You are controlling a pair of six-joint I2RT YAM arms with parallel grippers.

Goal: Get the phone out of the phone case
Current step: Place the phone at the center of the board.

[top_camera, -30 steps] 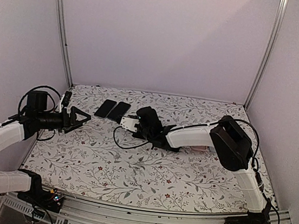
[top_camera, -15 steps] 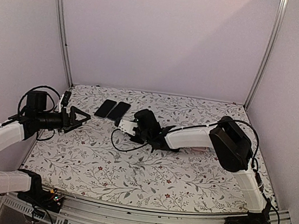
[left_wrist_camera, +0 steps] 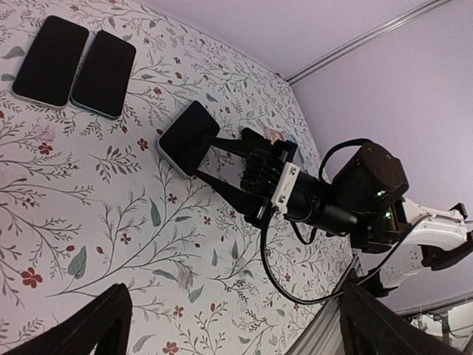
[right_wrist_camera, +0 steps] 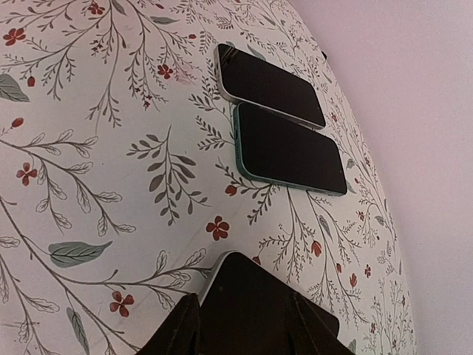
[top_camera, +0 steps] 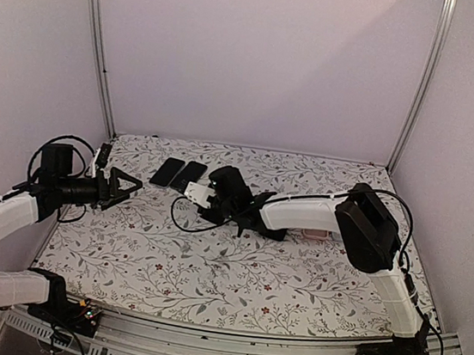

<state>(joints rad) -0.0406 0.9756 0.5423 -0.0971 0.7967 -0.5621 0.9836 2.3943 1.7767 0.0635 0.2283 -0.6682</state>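
The phone point(left_wrist_camera: 185, 134) lies flat on the table point(top_camera: 233, 281), screen side dark, with a pale edge that may be the phone case, though the pictures do not show whether the two are joined. The right gripper point(left_wrist_camera: 208, 157) reaches in low from the right, and its fingers point(right_wrist_camera: 177, 329) stand partly apart over the phone's near end; whether they press on it or merely hover above it cannot be told. The left gripper point(top_camera: 132, 189) hangs above the table's left side, well away, with its fingers spread wide and nothing between them. To do this step well, the right arm probably needs a firm hold on the rim, not the glass, while the left arm comes across to pin or peel a corner, since one pair of fingers alone would likely just slide the whole slab over the cloth. Two other phones, one silver-edged point(right_wrist_camera: 270, 85) and one teal-edged point(right_wrist_camera: 292, 148), lie side by side just beyond, close enough to be bumped. The table wears a pale cloth printed with leaves and small red flowers. Plain lilac walls point(top_camera: 260, 59) and metal posts point(top_camera: 98, 39) close the space.
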